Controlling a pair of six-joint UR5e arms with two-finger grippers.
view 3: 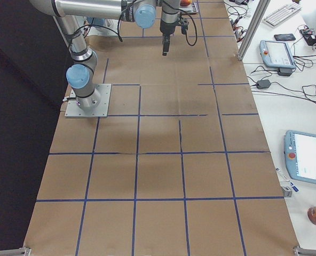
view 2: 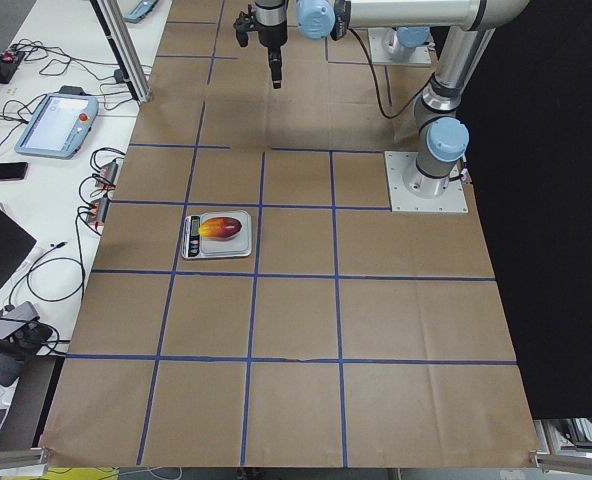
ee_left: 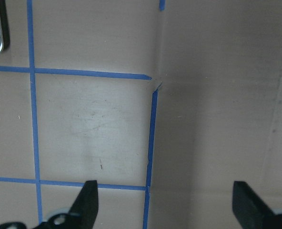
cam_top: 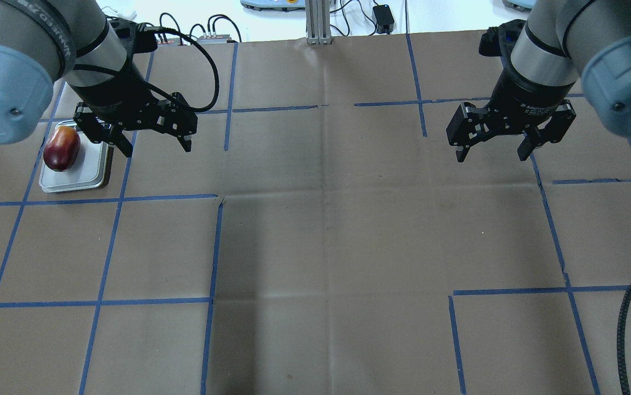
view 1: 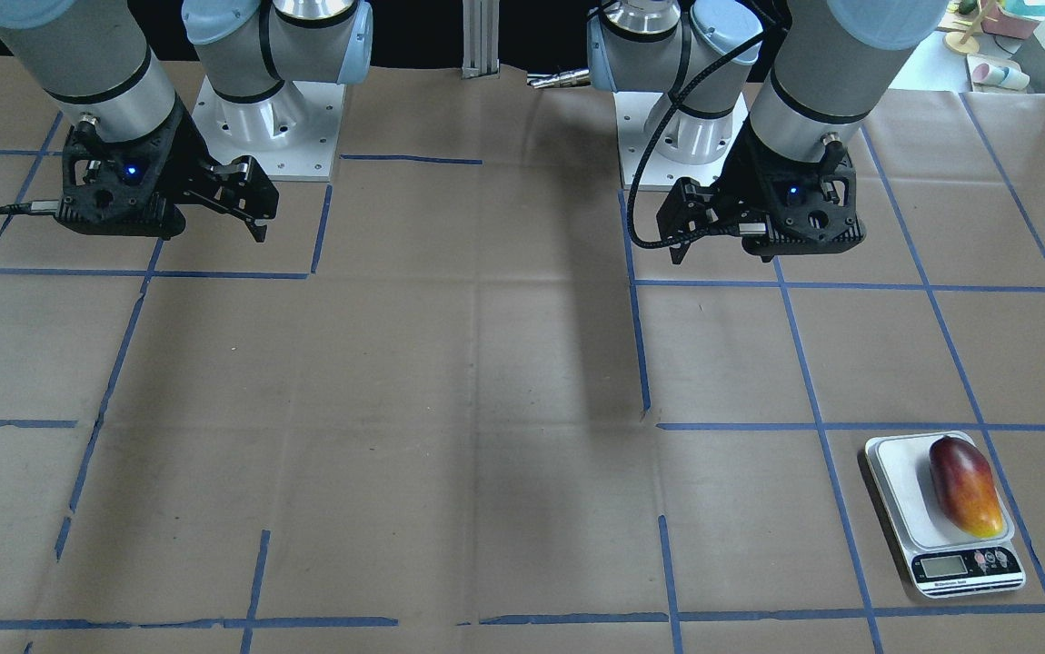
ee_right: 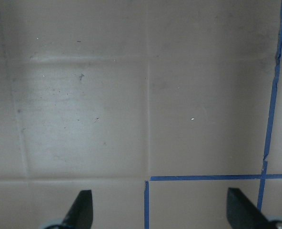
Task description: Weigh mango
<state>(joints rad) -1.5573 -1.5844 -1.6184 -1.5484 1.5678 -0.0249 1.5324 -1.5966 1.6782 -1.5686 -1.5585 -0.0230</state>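
Left gripper (cam_top: pixel 153 134): jaws spread wide and empty, hanging above the table just to the 3 o'clock side of the scale in the overhead view; its wrist camera shows only paper, tape and a corner of the scale's plate.
Mango (cam_top: pixel 62 149): lies lengthwise on the scale's (cam_top: pixel 93 175) plate, nearer one long edge than the middle, touching nothing else.
Scale: flat on the table (cam_top: pixel 315 230), display end clear of the fruit in the front view.
Right gripper (cam_top: pixel 492 141): fingers apart, holding nothing, well away at the overhead view's 2 o'clock.
Step in hand: judged to be the reading; the fruit is placed.
Doing it well: both arms should stay off the plate and the table so the number settles; the display's digits are too small to read here.
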